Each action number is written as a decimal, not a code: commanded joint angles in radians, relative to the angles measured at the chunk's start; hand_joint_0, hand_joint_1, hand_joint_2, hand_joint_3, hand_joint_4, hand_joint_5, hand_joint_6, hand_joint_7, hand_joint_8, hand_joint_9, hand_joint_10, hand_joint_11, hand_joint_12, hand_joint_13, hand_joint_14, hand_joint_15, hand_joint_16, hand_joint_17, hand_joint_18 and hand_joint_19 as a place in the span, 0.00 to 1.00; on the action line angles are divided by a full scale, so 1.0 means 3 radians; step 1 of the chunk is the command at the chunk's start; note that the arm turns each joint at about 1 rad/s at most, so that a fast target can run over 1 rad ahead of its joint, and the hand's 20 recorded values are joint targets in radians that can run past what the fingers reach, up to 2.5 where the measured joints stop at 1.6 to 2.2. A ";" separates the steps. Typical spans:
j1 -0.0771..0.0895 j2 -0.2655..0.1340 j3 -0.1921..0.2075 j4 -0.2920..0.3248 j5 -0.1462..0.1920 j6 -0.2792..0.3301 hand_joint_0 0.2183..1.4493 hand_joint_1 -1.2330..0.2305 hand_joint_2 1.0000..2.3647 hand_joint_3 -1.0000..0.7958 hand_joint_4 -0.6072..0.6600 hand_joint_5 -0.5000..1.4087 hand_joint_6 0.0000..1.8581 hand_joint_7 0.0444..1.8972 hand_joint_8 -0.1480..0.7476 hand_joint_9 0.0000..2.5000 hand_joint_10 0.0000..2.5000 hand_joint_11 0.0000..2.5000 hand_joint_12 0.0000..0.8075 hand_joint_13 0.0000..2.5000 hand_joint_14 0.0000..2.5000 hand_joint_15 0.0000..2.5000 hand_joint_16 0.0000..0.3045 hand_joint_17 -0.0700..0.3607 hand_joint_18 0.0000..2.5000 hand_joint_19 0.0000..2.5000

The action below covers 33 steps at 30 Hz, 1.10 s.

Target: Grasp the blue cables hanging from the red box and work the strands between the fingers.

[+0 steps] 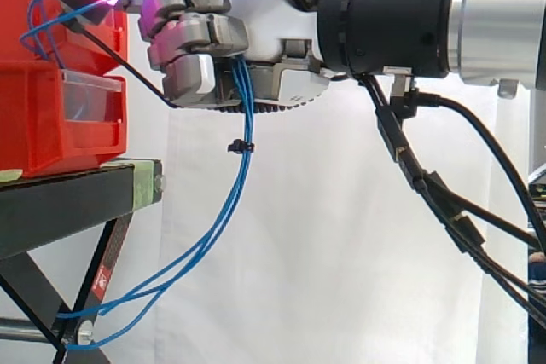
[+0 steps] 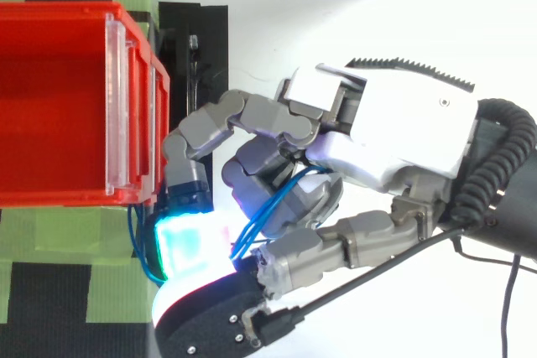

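Side view
- Hand: the grey-and-white robot hand (image 1: pixel 256 14) reaches in from the right, high up. It is level with the top of the red plastic box (image 1: pixel 51 117).
- Grip: its fingers (image 1: pixel 192 36) are curled into a fist round the thin blue cables (image 1: pixel 242 117), which come out beneath it.
- Cables: the strands hang straight down from the fist past a small black tie (image 1: pixel 241 147). They then sweep down and left in a loose curve to the foot of the black metal stand (image 1: pixel 60 206). More blue loops show at the box's upper edge.
- Box: it sits on the stand, with a clear plastic panel (image 1: pixel 85 95) on its front.
- Backdrop: a white curtain (image 1: pixel 341 253).

Top view
- Hand: its palm (image 2: pixel 403 132) lies to the right, and the bent fingers point toward the corner of the box (image 2: pixel 50 98).
- Pad: one fingertip (image 2: pixel 189 245) glows cyan-green (with a touch of pink) just beside that corner.
- Cables: the blue strands (image 2: pixel 264 211) run between the curled fingers, pinched there. Another loop hangs under the box corner.
- Surface: green tape strips (image 2: pixel 67 249) lie across the stand.
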<state>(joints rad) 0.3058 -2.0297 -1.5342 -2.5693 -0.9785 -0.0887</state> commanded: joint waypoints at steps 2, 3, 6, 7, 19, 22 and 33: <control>-0.0012 0.0006 0.0057 -0.0205 -0.0021 0.0020 0.54 0.35 0.01 0.62 0.44 0.33 0.70 0.64 0.63 0.37 1.00 1.00 0.59 0.51 1.00 0.66 0.18 0.45 0.66 0.41; -0.0017 0.0001 0.0057 -0.0241 -0.0041 0.0025 0.54 0.35 0.01 0.61 0.44 0.33 0.70 0.64 0.63 0.37 1.00 1.00 0.59 0.51 1.00 0.66 0.18 0.45 0.66 0.41; -0.0022 0.0001 0.0057 -0.0256 -0.0077 0.0009 0.54 0.35 0.01 0.62 0.44 0.32 0.70 0.64 0.63 0.37 1.00 1.00 0.59 0.51 1.00 0.66 0.18 0.45 0.66 0.41; -0.0022 0.0001 0.0057 -0.0256 -0.0077 0.0004 0.54 0.35 0.01 0.62 0.44 0.32 0.70 0.64 0.63 0.37 1.00 1.00 0.59 0.51 1.00 0.66 0.18 0.45 0.66 0.41; 0.0060 0.0001 0.0108 -0.0236 0.0040 0.0101 0.53 0.36 0.01 0.61 0.45 0.32 0.70 0.64 0.63 0.37 1.00 1.00 0.59 0.51 1.00 0.66 0.18 0.45 0.66 0.41; 0.0131 0.0001 0.0113 -0.0179 0.0214 0.0224 0.53 0.36 0.01 0.61 0.46 0.32 0.70 0.63 0.63 0.37 1.00 1.00 0.59 0.51 1.00 0.66 0.18 0.45 0.66 0.41; 0.0310 -0.0030 0.0108 -0.0302 0.0373 0.0326 0.53 0.36 0.01 0.60 0.46 0.31 0.70 0.64 0.63 0.37 1.00 1.00 0.59 0.51 1.00 0.66 0.18 0.45 0.66 0.41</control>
<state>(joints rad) 0.3850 -2.0319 -1.5018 -2.6559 -0.8786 0.0077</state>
